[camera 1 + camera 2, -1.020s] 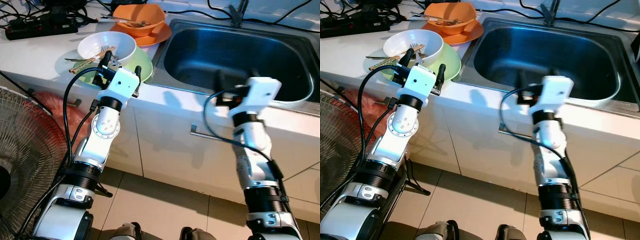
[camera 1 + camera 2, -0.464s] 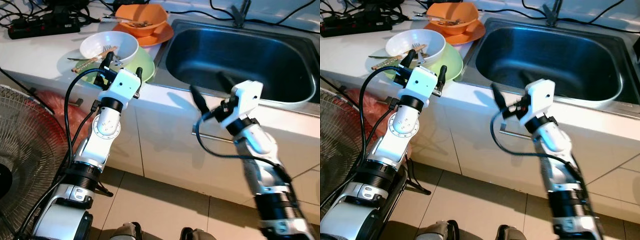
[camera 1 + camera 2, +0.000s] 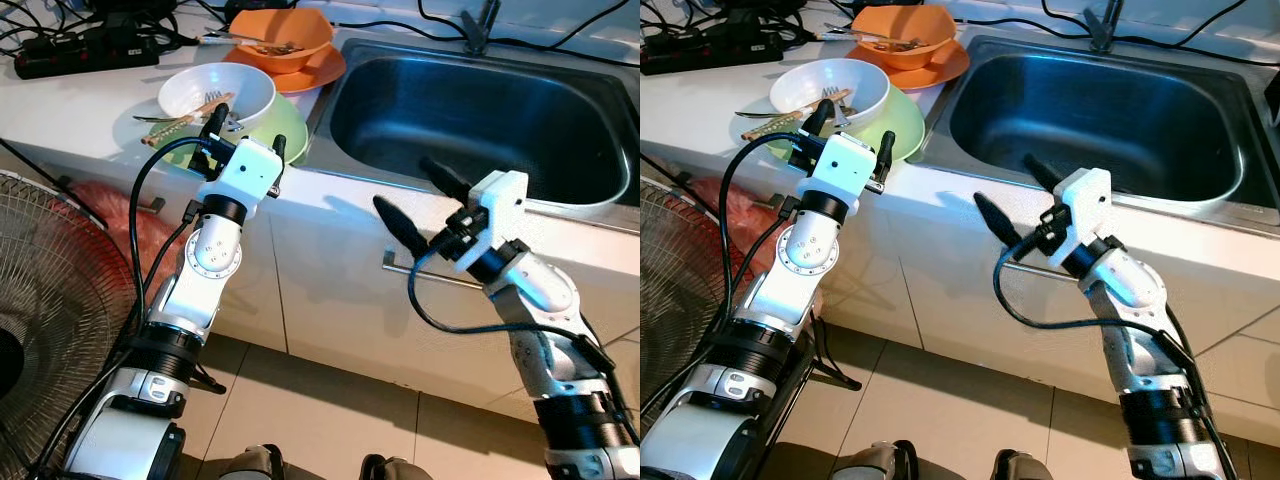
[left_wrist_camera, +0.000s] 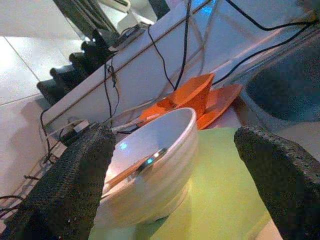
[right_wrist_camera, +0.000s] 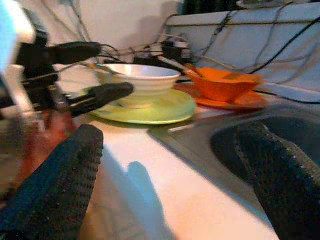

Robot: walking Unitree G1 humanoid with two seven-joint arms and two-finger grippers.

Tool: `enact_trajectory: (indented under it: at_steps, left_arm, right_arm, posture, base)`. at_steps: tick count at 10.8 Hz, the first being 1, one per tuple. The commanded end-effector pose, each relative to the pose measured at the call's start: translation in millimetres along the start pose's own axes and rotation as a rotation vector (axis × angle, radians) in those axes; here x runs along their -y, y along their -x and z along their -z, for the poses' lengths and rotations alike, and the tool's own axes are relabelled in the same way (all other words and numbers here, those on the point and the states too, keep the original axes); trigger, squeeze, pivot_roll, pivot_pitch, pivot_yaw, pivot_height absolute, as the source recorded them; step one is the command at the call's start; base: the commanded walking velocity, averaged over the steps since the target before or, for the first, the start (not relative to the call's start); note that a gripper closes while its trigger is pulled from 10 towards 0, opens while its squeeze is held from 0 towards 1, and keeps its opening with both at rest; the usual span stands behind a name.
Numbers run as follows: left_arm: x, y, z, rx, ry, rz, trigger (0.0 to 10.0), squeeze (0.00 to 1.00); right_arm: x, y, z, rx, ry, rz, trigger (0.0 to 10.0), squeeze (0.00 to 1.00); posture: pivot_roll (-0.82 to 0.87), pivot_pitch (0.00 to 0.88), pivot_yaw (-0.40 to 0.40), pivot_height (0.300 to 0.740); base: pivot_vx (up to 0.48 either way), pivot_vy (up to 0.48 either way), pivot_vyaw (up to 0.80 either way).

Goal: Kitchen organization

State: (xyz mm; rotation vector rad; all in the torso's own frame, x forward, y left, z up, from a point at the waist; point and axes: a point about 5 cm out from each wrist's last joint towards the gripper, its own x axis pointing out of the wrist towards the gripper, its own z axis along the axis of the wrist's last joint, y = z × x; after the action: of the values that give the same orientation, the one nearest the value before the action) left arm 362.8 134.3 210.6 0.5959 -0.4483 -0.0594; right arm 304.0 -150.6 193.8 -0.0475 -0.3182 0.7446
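White counter [image 3: 80, 100] ran along the far side, with a steel sink [image 3: 470, 110] set into its right half and pale cabinet doors [image 3: 330, 290] below. On the counter's left part sat a white bowl [image 3: 215, 92] on a green plate [image 3: 285, 125], with a fork [image 3: 208, 98] and chopsticks [image 3: 185, 122] resting in and across the bowl. Just beyond them stood an orange bowl [image 3: 280, 38] on an orange plate [image 3: 318, 72], close to the sink's far left corner. Black cables and a power strip [image 3: 85, 55] lay at the far left of the counter. A fan [image 3: 50, 330] stood on the floor at the near left.

The left gripper [image 3: 245, 135] was raised at the counter's near edge, right at the green plate, its fingers spread apart with the white bowl between them in its wrist view [image 4: 150, 165]. The right gripper [image 3: 420, 200] was held over the counter's edge in front of the sink, turned leftward toward the dishes, its fingers wide apart and holding nothing. Its wrist view looked across the counter to the green plate [image 5: 150, 110] and the left gripper [image 5: 85, 72].
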Motion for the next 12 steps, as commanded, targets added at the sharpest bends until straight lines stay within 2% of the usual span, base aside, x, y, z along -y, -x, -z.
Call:
enact_trajectory:
  at_steps: [1, 3, 6, 9, 12]
  left_arm:
    - [-1.4, -1.4, 1, -0.002, -0.014, 0.004, 10.0, 0.0]
    - [-1.1, -1.5, 1, -0.002, -0.014, 0.006, 10.0, 0.0]
    - [-1.6, -0.7, 3, -0.01, -0.017, 0.006, 10.0, 0.0]
    - [-1.1, -0.4, 3, -0.013, -0.018, 0.008, 10.0, 0.0]
    - [0.1, -0.8, 4, -0.021, -0.018, 0.015, 10.0, 0.0]
  right_arm:
    - [-0.8, 2.0, -8, 0.029, -0.018, -0.032, 10.0, 0.0]
    - [2.3, 2.3, -12, 0.052, -0.033, -0.024, 10.0, 0.0]
    - [2.9, 4.2, -17, 0.117, -0.119, -0.02, 10.0, 0.0]
    - [2.1, 3.7, -24, 0.175, -0.163, -0.024, 10.0, 0.0]
    - [1.0, 3.8, -23, 0.168, -0.169, -0.029, 10.0, 0.0]
  posture:
    - [0.03, 0.141, 0.006, 0.74]
    - [0.03, 0.142, 0.005, 0.74]
    - [0.03, 0.145, 0.004, 0.74]
    - [0.03, 0.145, 0.004, 0.74]
    - [0.04, 0.148, 0.006, 0.74]
  base:
    - [0.0, 0.0, 0.0]
    - [0.0, 0.0, 0.0]
    - [0.0, 0.0, 0.0]
    - [0.0, 0.0, 0.0]
    - [0.0, 0.0, 0.0]
